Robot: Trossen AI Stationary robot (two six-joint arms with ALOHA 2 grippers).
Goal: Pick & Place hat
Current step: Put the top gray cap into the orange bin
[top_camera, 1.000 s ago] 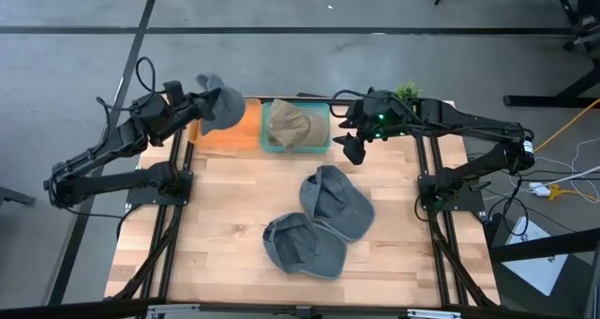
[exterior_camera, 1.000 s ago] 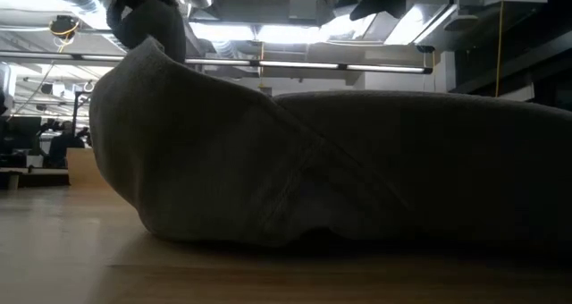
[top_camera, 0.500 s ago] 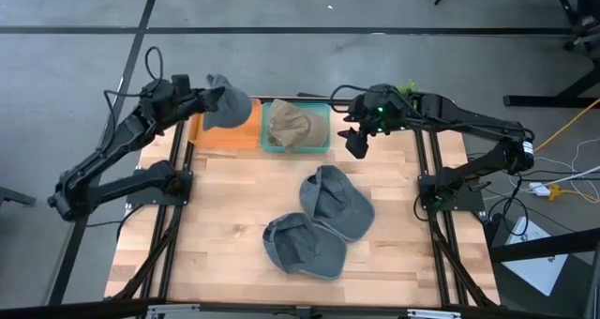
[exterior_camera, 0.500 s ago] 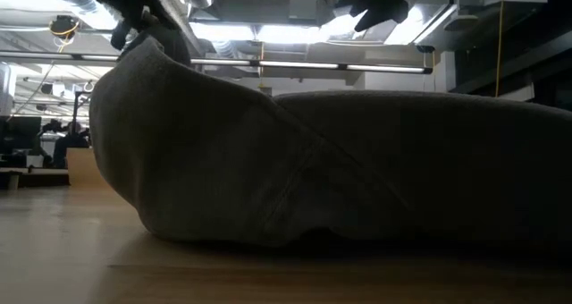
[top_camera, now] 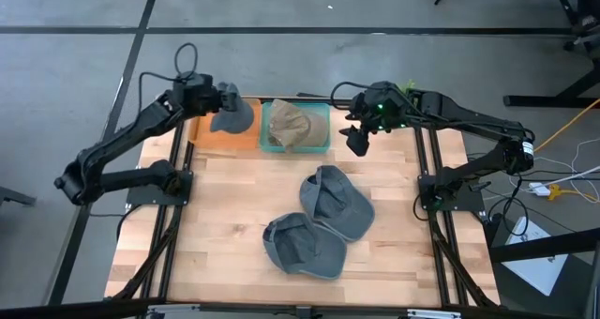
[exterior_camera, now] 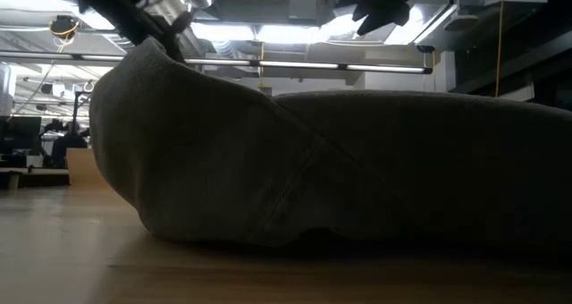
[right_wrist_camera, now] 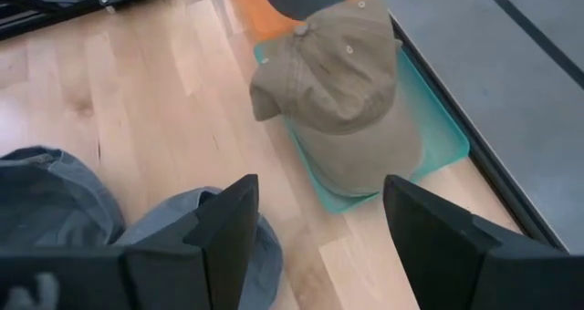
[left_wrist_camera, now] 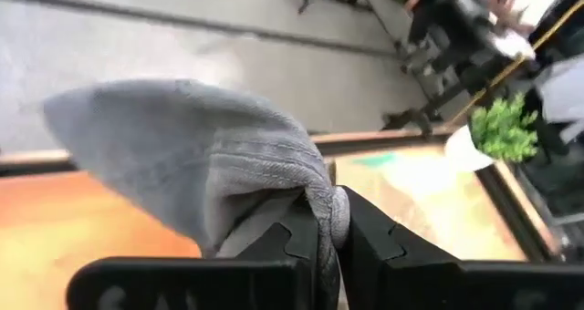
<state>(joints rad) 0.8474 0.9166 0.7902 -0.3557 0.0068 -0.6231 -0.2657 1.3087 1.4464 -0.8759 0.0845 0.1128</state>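
Note:
A grey hat (top_camera: 232,117) hangs over the orange tray (top_camera: 223,136) at the table's far left, with my left gripper (top_camera: 221,99) shut on it. In the left wrist view the hat (left_wrist_camera: 192,150) bunches in front of that gripper (left_wrist_camera: 330,230). A tan hat (top_camera: 295,125) lies crown up in the teal tray (top_camera: 323,145). Two blue-grey hats (top_camera: 337,202) (top_camera: 302,246) rest on the wooden table. My right gripper (top_camera: 357,142) hovers open right of the teal tray, above the table; its wrist view shows the tan hat (right_wrist_camera: 342,91) ahead. My left gripper pinches a gathered fold of the grey hat's cloth (left_wrist_camera: 321,201) between its two fingers (left_wrist_camera: 297,242). The fingers come from the table's left, slanting down. The hat hangs bunched ahead of them over the orange tray; whether it touches the tray I cannot tell.
In the low view one blue-grey hat (exterior_camera: 340,170) fills the foreground and hides the teal tray. A small green plant (top_camera: 408,90) stands at the far right corner. Bare wood lies left of the two hats (top_camera: 216,216).
My left gripper has swung toward the table's right edge and come down, carrying the grey hat from beside the orange tray to over its far part. In the low view the hat has sunk out of sight behind the foreground hat.

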